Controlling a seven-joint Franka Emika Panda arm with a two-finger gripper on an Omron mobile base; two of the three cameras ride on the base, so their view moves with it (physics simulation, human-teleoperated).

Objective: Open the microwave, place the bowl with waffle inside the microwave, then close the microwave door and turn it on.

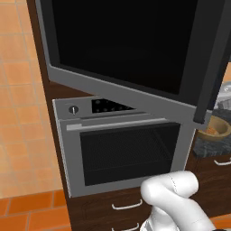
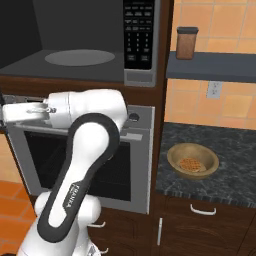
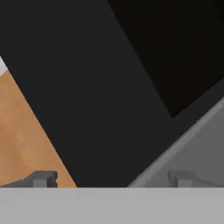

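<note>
Microwave door (image 1: 131, 49) stands swung out toward the robot, its black glass spanning the upper part of the left base view, slim black handle (image 1: 212, 67) at its right edge. In the right base view the microwave (image 2: 90, 45) cavity is exposed, with the round turntable (image 2: 79, 57) bare and the keypad panel (image 2: 138, 35) at its right.

The bowl with waffle (image 2: 193, 160) sits on the dark speckled tabletop (image 2: 235, 150) to the right of the oven (image 2: 125, 165), well apart from the arm and untouched.

In the hand view the pincer (image 3: 112, 178) has both tips spread wide, nothing between them; it faces the door's dark panel and grey border.

Assessment: the opening step appears nearly complete; the bowl transfer has not begun. The next move calls for pushing the door further open before swinging right and down to the bowl, and gripping its rim without tipping it. The open door stands close by the bowl in the left base view and may obstruct the path.
</note>
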